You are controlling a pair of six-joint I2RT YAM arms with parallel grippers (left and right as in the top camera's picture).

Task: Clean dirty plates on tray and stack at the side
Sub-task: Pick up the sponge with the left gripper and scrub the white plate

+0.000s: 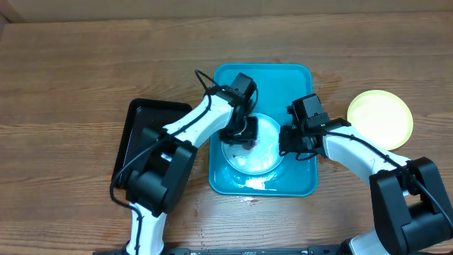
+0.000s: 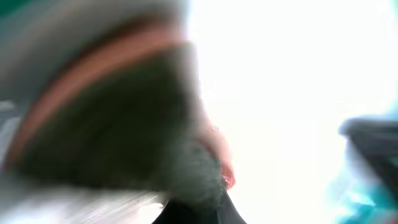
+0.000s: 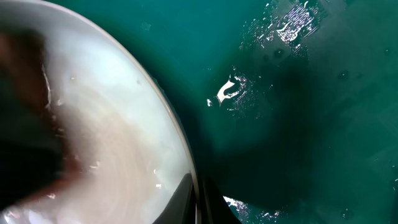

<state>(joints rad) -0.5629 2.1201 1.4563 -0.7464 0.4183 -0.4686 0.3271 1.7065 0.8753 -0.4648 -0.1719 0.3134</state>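
Wooden counter [image 1: 71, 71] carries the turquoise tray [image 1: 297, 74], a pale plate [image 1: 258, 159] lying in it. My left hand [image 1: 241, 133] sits over the plate, my right hand [image 1: 289, 142] at its right rim, nearer the side; how open either is, I cannot tell.

We find heavy blur: a dark mass with a pink band [image 2: 106, 124] beside white glare [image 2: 292, 93], teal tray [image 2: 364, 199] at the edge, jaws' stance indiscernible.
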